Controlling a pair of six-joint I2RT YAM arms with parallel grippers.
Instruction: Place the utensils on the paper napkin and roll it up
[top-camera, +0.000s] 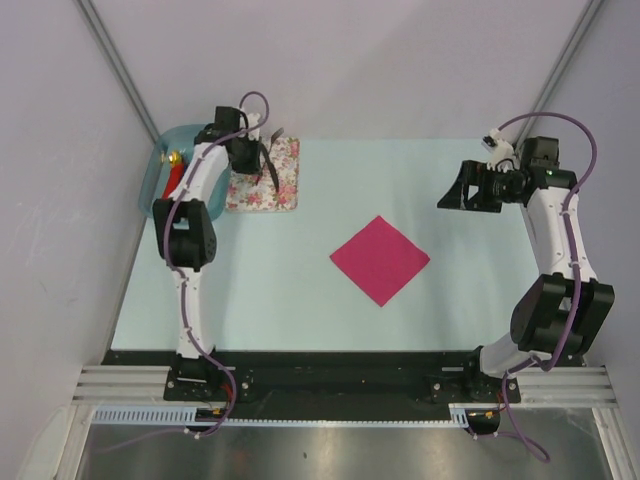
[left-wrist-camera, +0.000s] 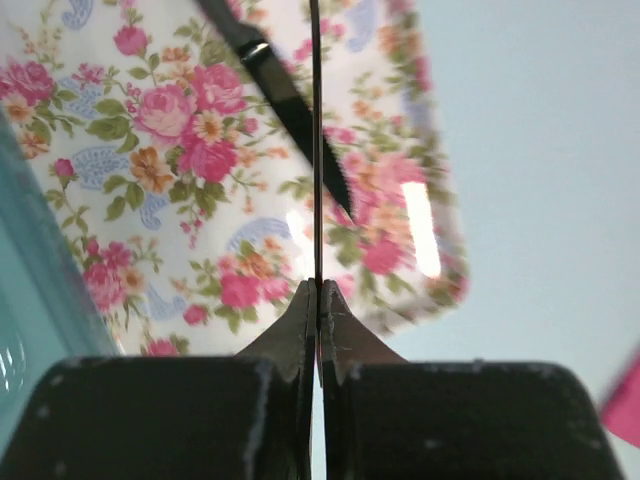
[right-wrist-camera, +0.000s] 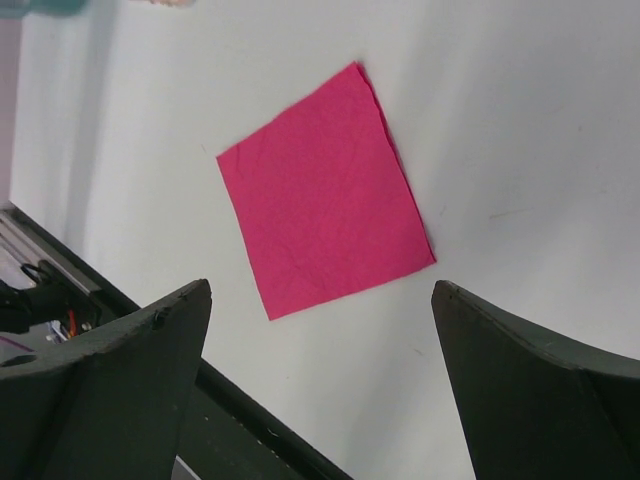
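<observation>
The paper napkin is a magenta-pink square lying flat as a diamond at mid table; one corner shows in the left wrist view. My left gripper is over the rose-print mat at the back left. It is shut on a slim dark utensil seen edge-on: the fork. A second dark utensil with a serrated tip lies slantwise on the mat. My right gripper hangs open and empty at the back right, apart from the napkin.
A teal basket holding a red item stands left of the mat, against the left wall. The black rail runs along the table's near edge. White walls close in the table on three sides.
</observation>
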